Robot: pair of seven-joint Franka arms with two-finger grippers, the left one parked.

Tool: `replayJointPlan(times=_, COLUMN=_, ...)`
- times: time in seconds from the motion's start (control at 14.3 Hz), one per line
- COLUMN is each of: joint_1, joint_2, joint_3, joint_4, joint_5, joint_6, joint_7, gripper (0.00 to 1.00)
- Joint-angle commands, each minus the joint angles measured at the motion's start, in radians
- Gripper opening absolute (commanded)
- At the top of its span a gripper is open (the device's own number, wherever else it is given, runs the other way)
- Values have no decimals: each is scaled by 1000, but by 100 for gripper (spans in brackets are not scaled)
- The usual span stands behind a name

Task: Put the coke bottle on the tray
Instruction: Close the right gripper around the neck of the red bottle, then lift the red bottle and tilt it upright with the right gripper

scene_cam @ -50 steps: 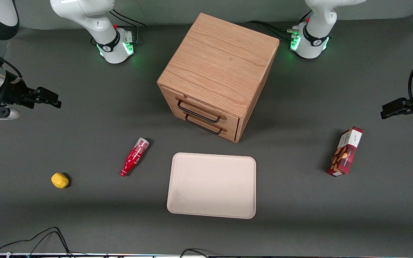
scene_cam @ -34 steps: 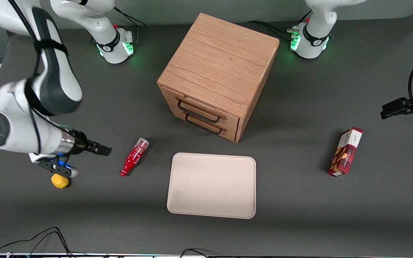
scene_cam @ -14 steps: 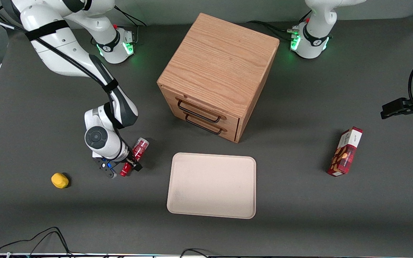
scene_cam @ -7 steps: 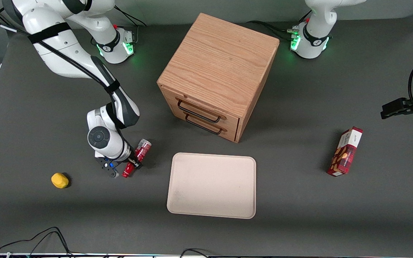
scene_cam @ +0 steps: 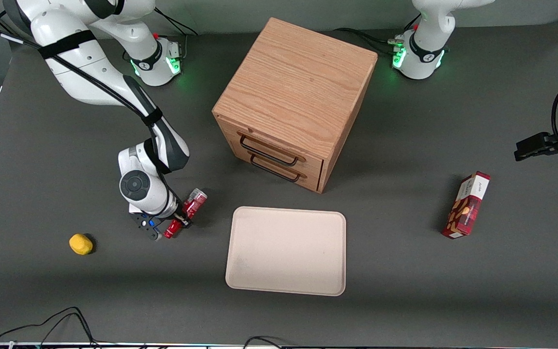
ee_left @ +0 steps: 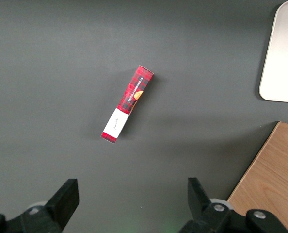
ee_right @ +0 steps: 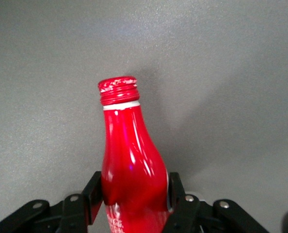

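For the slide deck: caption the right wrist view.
End effector shut on the coke bottle, fingers clamping its body, red cap pointing away over grey table.

coke bottle (ee_right: 133, 165) | base cut off | end effector (ee_right: 134, 196) partly cropped

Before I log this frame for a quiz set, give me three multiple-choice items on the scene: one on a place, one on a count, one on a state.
1. Where is the coke bottle?
A. on the tray
B. on the table beside the tray, toward the working arm's end
C. on top of the cabinet

2. How many drawer handles show on the wooden cabinet?
A. one
B. two
C. four

3. What is the gripper doing?
A. shut on the coke bottle
B. open above the tray
C. holding the snack box

Answers:
1 B: the tray is bare and the bottle lies off its rim.
2 B: two dark handles, one above the other.
3 A: the right wrist view shows both fingers pressing the bottle's body.
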Motion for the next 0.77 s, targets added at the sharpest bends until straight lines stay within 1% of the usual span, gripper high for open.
replayJointPlan(times=0.0, joint_1=-12, joint_2=-35, joint_3=11, joint_4=-4, joint_5=-29, joint_6=-49, joint_7=16, gripper=0)
replayJointPlan(times=0.07, joint_1=-21, joint_2=-76, joint_3=14, joint_4=-2, joint_5=-28, joint_6=-92, joint_7=-19, gripper=0)
replayJointPlan(times=0.14, joint_1=-36, joint_2=-131, joint_3=17, joint_4=2, joint_5=-13, joint_6=-156, joint_7=-75, gripper=0)
replayJointPlan(times=0.28, joint_1=-55, joint_2=-229, joint_3=22, joint_4=48, joint_5=20, joint_6=-321, joint_7=-184, gripper=0)
replayJointPlan(times=0.42, joint_1=-55, joint_2=-288, joint_3=5, joint_4=164, joint_5=102, joint_6=-509, joint_7=-301, gripper=0)
replayJointPlan(times=0.56, joint_1=-55, joint_2=-305, joint_3=-23, joint_4=313, joint_5=136, joint_6=-667, joint_7=-358, gripper=0)
replayJointPlan(times=0.7, joint_1=-58, joint_2=-290, joint_3=-26, joint_4=485, joint_5=170, joint_6=-800, joint_7=-390, gripper=0)
